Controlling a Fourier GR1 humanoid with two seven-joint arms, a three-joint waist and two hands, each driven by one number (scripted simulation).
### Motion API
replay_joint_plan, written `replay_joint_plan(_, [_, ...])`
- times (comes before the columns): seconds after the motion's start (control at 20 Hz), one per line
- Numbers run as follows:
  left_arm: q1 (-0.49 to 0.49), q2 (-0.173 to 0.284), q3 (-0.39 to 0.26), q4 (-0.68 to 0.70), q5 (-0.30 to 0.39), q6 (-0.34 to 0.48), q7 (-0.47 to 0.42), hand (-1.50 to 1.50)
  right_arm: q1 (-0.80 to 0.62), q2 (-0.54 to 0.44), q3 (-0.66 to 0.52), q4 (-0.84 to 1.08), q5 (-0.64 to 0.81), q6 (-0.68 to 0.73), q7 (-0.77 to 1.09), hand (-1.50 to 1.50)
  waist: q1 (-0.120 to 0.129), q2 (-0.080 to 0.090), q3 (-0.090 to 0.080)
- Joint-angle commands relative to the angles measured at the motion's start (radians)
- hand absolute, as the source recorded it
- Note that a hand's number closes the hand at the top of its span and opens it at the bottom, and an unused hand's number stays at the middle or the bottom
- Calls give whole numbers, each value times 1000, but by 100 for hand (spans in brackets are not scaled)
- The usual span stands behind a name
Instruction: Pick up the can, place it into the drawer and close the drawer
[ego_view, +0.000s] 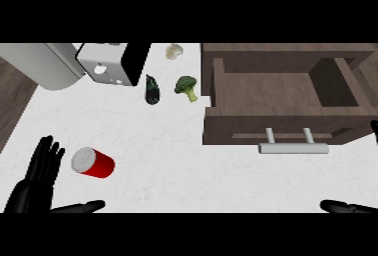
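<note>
From the head view, the red can (93, 162) stands upright on the white table (184, 170), at the near left, just right of the left robot hand (38, 175), whose fingers are straight and released, touching nothing. Of the right robot hand (347, 206) only dark fingertips show at the near right edge, so its state cannot be told. The wooden drawer (284, 95) stands pulled open at the far right, its metal handle (293, 147) facing near. A broccoli floret (187, 87) and a dark eggplant (152, 90) lie at the far middle.
</note>
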Motion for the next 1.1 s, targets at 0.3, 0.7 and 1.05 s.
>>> replay_joint_plan(0.3, [-46,15,61,323,5,29,-240,-150,-7,8,-11,-74,5,-16,86,-150,0,0,0])
replay_joint_plan(0.7, [-187,72,107,553,12,38,-294,-150,-7,35,-10,-91,18,-17,77,-150,-1,0,0])
replay_joint_plan(1.05, [-285,66,124,764,31,63,-386,-150,14,-3,-64,-103,-13,44,95,-150,-2,1,0])
